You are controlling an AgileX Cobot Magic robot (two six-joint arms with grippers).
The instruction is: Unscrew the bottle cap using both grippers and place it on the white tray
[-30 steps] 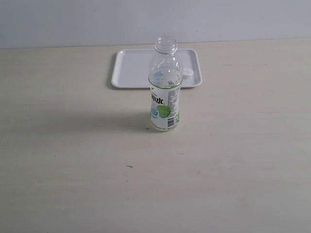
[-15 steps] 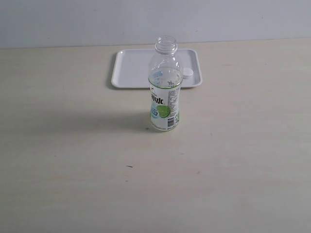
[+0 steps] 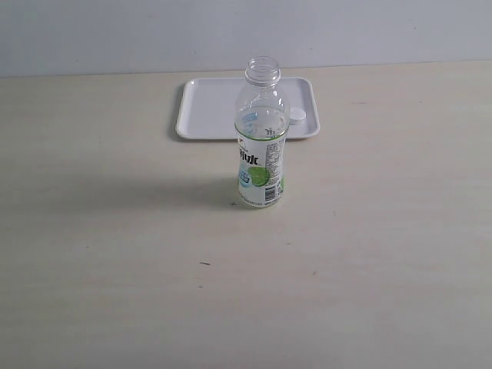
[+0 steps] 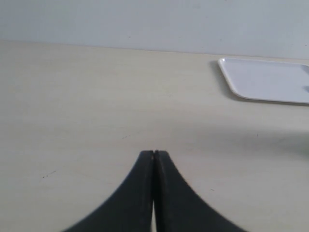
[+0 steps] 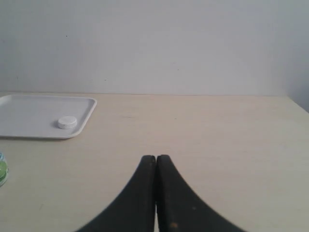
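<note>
Outside exterior view, left pincer (image 4: 154,154), right pincer (image 5: 155,157), closed

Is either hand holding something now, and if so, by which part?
Nothing is held. The left hand and the right hand are both shut and empty; the cap lies on the tray.

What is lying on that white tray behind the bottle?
Only the bottle cap shows on the white tray, near its right rim. The bottle in front covers a strip of it.

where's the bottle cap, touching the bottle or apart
Apart. Right wrist view shows the bottle cap on the white tray, with table between it and the bottle.
</note>
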